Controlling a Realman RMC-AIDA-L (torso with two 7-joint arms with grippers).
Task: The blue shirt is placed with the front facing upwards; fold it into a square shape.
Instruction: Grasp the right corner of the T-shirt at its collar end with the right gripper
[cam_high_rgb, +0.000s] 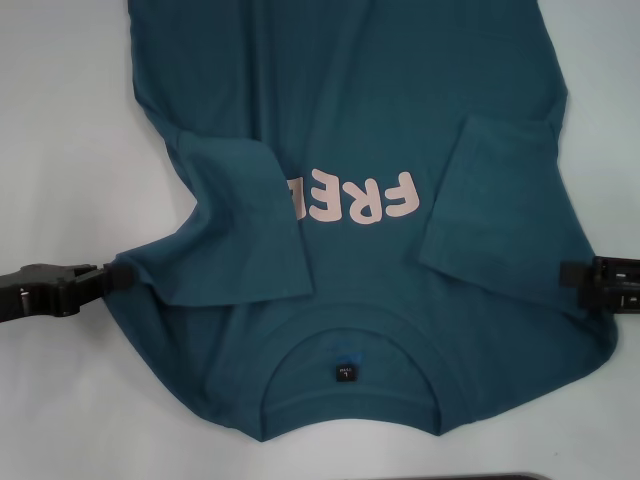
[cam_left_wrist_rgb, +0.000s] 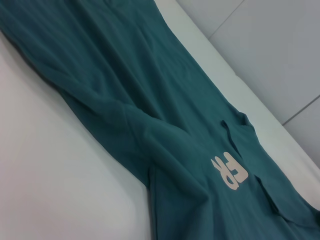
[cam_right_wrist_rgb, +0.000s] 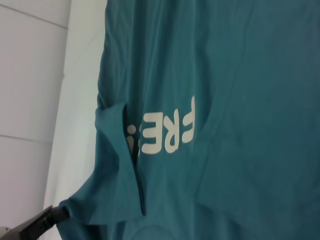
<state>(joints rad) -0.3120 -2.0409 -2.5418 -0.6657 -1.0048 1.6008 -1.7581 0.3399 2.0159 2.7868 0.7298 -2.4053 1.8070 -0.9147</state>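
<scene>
Collar nearest; blue shirt (cam_high_rgb: 350, 120) flat between left hand (cam_high_rgb: 112, 276), right hand (cam_high_rgb: 572, 276).

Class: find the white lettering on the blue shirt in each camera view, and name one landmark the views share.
Head view: white lettering centre, partly under a folded sleeve.
Left wrist view: lettering lower right.
Right wrist view: lettering centre.
Shared landmark: folded left sleeve covering the last letter.
</scene>
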